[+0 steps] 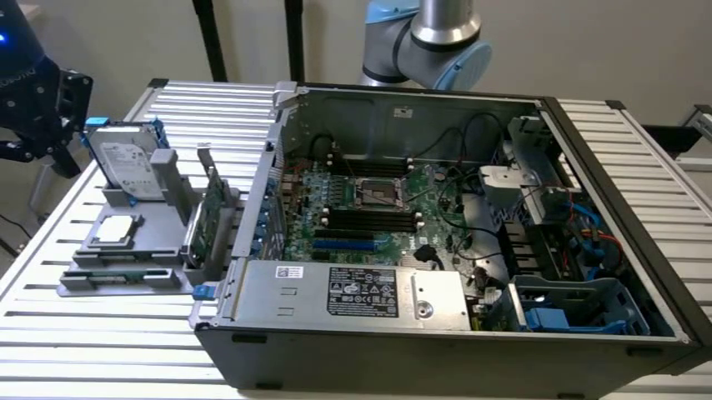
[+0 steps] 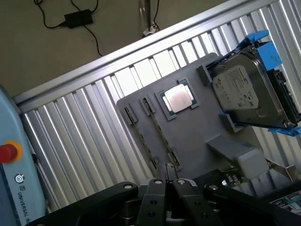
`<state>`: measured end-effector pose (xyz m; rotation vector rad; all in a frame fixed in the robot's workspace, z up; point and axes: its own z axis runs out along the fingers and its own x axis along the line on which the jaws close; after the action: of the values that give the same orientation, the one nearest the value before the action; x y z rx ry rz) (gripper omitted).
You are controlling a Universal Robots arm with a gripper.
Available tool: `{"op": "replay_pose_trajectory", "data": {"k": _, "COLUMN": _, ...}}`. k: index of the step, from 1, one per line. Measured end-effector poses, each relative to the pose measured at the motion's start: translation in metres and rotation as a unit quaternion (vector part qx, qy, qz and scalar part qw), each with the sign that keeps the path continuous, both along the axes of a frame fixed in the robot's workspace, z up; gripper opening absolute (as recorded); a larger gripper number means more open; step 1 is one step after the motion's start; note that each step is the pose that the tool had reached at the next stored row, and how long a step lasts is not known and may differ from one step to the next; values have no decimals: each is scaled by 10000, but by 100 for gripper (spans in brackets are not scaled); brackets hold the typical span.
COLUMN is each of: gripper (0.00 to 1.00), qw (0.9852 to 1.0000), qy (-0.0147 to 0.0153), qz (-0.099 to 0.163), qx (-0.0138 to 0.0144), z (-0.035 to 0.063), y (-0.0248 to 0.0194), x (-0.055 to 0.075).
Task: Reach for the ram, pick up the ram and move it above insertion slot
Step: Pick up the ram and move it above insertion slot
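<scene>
The ram point(image 1: 122, 275) is a thin green stick lying in the front groove of a grey holder tray point(image 1: 145, 225) at the exterior view's left. In the wrist view the ram point(image 2: 161, 135) shows as a thin edge between small clips on the tray point(image 2: 197, 136). My gripper point(image 2: 168, 182) hangs above the tray near one end of the ram, its black fingers point(image 2: 155, 197) shut with nothing between them. The insertion slot rows point(image 1: 373, 219) are black strips on the motherboard inside the open computer case point(image 1: 445, 333).
On the tray stand a hard drive point(image 1: 125, 162) in a blue caddy, a processor chip point(image 1: 117, 232) and an upright green expansion card point(image 1: 212, 218). My own dark wrist with a blue light point(image 1: 33, 100) hangs at the far left. A teach pendant point(image 2: 14, 169) lies beside the table.
</scene>
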<state>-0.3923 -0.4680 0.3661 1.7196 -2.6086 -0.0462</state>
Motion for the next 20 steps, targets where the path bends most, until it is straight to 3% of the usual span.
{"op": "replay_pose_trajectory", "data": {"k": 5, "gripper": 11, "qw": 9989, "qy": -23, "qz": 458, "qx": -1, "z": -2, "y": 0, "x": 0}}
{"op": "replay_pose_trajectory", "data": {"k": 10, "gripper": 11, "qw": 9958, "qy": -53, "qz": 914, "qx": 0, "z": -7, "y": 0, "x": 0}}
{"op": "replay_pose_trajectory", "data": {"k": 15, "gripper": 11, "qw": 9906, "qy": -84, "qz": 1364, "qx": -1, "z": -10, "y": 0, "x": 0}}
{"op": "replay_pose_trajectory", "data": {"k": 20, "gripper": 11, "qw": 9835, "qy": -113, "qz": 1808, "qx": -1, "z": -15, "y": 0, "x": 0}}
